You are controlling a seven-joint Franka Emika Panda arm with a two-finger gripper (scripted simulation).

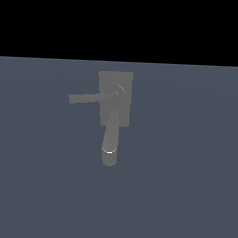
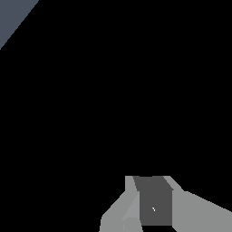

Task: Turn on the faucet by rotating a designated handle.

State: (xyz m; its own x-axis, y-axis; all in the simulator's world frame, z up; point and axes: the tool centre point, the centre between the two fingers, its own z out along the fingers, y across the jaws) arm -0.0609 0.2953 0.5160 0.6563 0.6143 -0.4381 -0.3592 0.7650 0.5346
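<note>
The faucet (image 1: 114,98) sits at frame centre on the tabletop (image 1: 187,182), its handle (image 1: 90,98) pointing left, spout toward the bottom. End effector (image 2: 154,204) holds nothing; whether its fingers are spread, I cannot tell.

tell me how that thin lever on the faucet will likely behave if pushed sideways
The handle looks like a straight rigid bar, so it probably won't flex. It joins the round hub, so it likely swings around that rather than sliding. Being slim and smooth, the fingers might slip off it.

Faucet (image 1: 115,98), handle (image 1: 87,98): matte grey, smooth, possibly metal; spout rim glints.
</note>
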